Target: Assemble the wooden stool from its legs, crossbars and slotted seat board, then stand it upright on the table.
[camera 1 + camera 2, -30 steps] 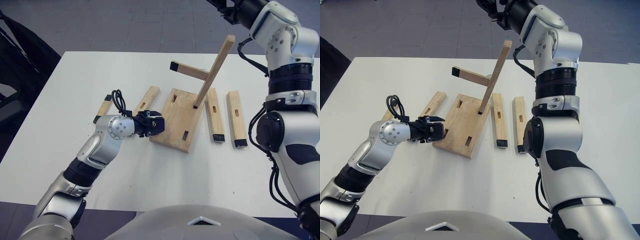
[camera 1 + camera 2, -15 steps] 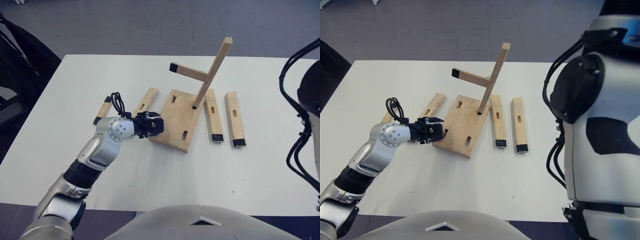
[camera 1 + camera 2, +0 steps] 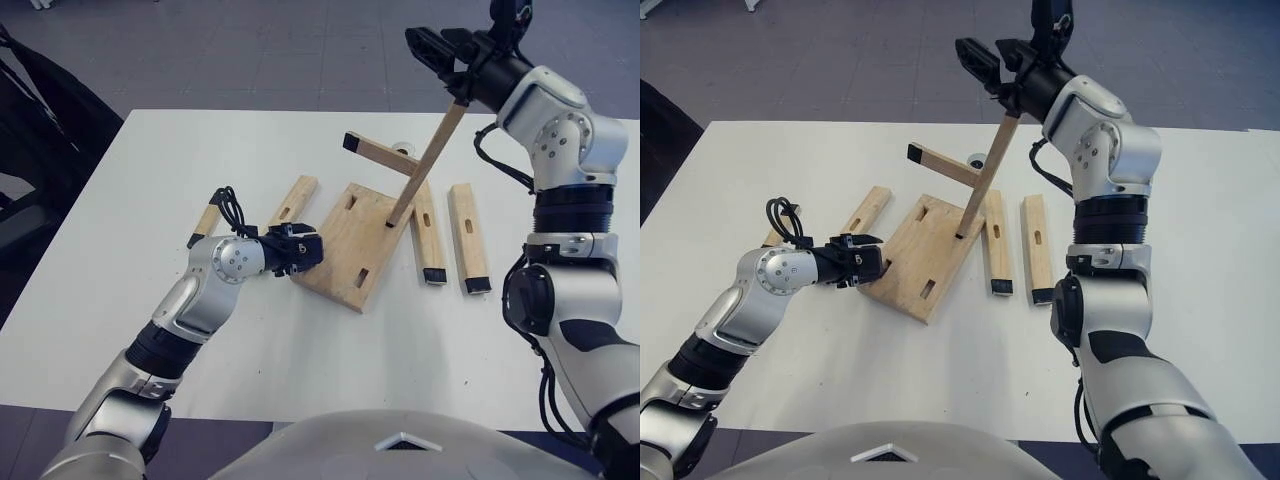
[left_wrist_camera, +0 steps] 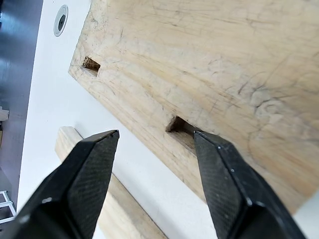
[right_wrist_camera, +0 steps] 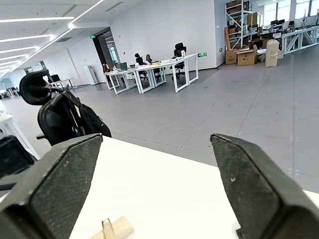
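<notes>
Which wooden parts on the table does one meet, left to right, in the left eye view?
Black-tipped short piece, plain slotted piece, seat board, inner black-footed leg, outer black-footed leg.

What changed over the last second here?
The right claw swung back in above the top of the upright leg, open. The seat board turned slightly, its near corner shifting to the left. The left claw stayed open at the board's edge; the loose pieces lay unmoved.

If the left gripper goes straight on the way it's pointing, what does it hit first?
The seat board. The left gripper points at the board's left edge, its jaws open to either side of that edge. Whether it already touches is unclear.
</notes>
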